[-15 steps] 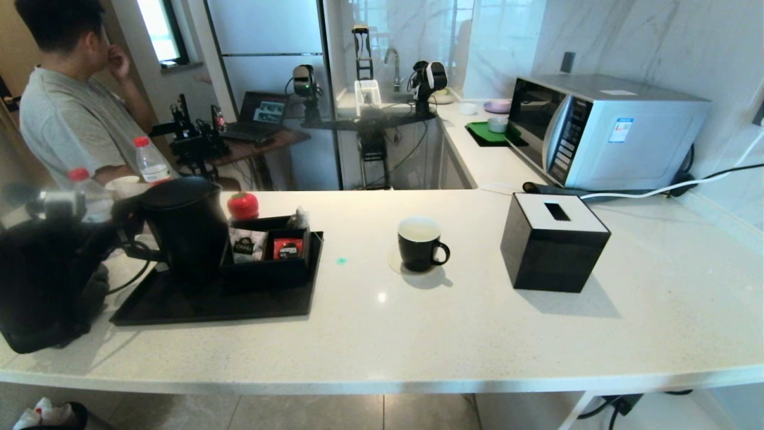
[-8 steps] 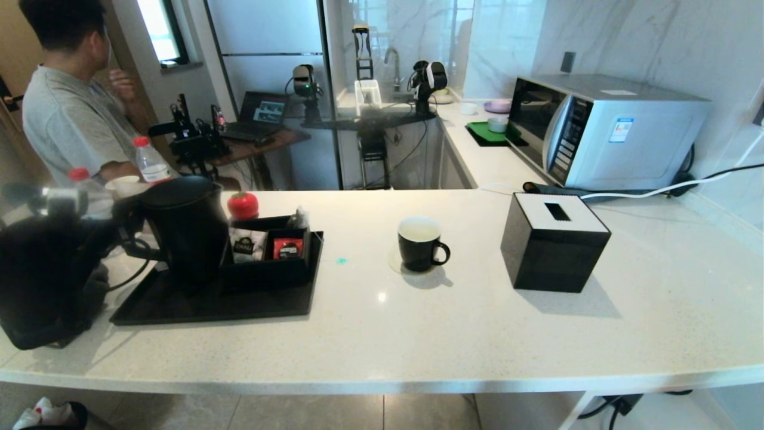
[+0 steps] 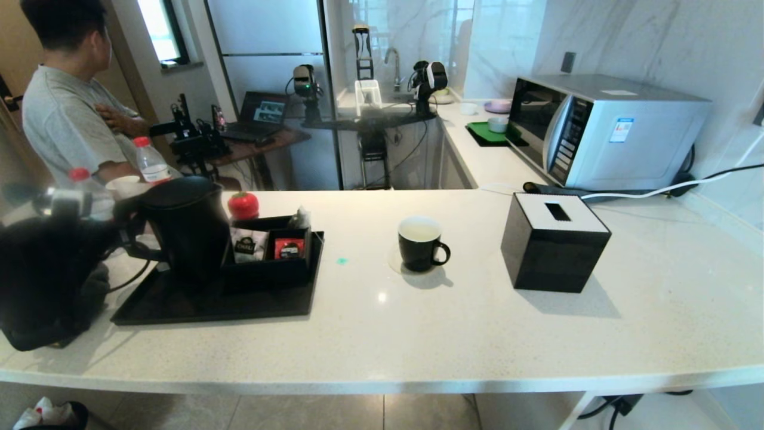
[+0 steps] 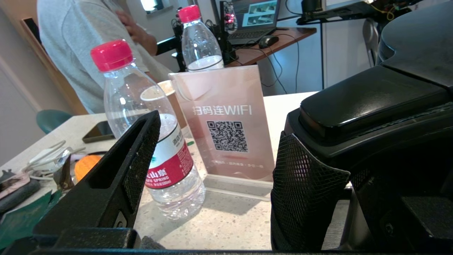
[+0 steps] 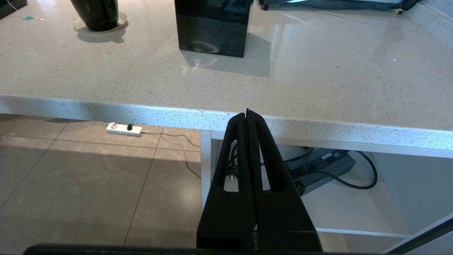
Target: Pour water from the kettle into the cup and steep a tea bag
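The tall black kettle (image 3: pixel 185 227) stands on a black tray (image 3: pixel 209 307) at the left of the counter. My left gripper (image 3: pixel 124 220) is at its handle side and is open. In the left wrist view the gap of the left gripper (image 4: pixel 219 129) holds nothing, and the kettle (image 4: pixel 407 88) lies just outside one finger (image 4: pixel 304 191). The black cup (image 3: pixel 419 245) with a white inside sits mid-counter on a coaster. A small greyish pouch (image 3: pixel 298 218), apparently the tea bag, pokes up from the tray's organiser. My right gripper (image 5: pixel 247 115) is shut, parked below the counter's front edge.
A black tissue box (image 3: pixel 555 242) stands right of the cup, with a microwave (image 3: pixel 603 131) behind it. Two red-capped bottles (image 4: pixel 148 134) (image 4: pixel 200 42) and a WIFI sign (image 4: pixel 226 120) stand just beyond my left gripper. A man (image 3: pixel 65 107) stands at the far left.
My left arm has shifted only slightly beside the kettle. The man has lowered his hand from his face to his chest. The cup and kettle have stayed put.
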Tool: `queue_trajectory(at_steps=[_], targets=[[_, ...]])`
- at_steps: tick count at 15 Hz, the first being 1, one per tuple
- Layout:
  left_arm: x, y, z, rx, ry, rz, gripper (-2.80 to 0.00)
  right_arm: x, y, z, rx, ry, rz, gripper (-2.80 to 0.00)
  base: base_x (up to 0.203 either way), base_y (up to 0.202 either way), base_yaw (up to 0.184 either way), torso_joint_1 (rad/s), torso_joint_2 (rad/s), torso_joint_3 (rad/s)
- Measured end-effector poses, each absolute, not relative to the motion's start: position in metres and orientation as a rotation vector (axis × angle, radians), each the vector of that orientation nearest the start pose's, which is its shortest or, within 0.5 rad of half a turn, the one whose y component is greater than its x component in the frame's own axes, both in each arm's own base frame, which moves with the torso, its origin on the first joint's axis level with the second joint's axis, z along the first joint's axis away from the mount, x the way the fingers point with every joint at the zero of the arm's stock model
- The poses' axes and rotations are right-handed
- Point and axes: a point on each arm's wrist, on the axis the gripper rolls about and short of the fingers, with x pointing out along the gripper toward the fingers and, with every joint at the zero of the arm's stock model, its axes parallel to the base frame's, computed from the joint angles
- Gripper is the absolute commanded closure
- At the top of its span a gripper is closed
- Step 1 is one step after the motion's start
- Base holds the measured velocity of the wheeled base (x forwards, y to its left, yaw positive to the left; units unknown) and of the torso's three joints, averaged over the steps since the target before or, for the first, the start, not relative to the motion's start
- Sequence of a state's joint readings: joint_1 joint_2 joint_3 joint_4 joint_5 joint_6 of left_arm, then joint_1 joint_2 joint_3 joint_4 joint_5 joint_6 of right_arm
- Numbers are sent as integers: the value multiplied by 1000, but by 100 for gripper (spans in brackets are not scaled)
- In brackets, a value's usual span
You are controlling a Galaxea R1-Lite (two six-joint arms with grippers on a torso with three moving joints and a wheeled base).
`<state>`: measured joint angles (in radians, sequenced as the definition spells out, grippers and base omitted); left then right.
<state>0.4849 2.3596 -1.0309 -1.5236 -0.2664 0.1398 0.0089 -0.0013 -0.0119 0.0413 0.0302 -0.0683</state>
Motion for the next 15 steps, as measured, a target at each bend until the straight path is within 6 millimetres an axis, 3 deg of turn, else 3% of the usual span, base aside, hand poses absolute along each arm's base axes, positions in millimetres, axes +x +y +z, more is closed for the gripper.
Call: queue_trajectory(at_steps=[1, 15], targets=[[381, 194, 79, 210, -166, 230, 0, -24, 0, 75, -68, 26, 40, 0, 0, 0, 0, 0, 0, 0], [382, 192, 73, 198, -150, 225, 0, -23, 0, 72, -68, 34, 40, 0, 0, 0, 0, 0, 0, 0]])
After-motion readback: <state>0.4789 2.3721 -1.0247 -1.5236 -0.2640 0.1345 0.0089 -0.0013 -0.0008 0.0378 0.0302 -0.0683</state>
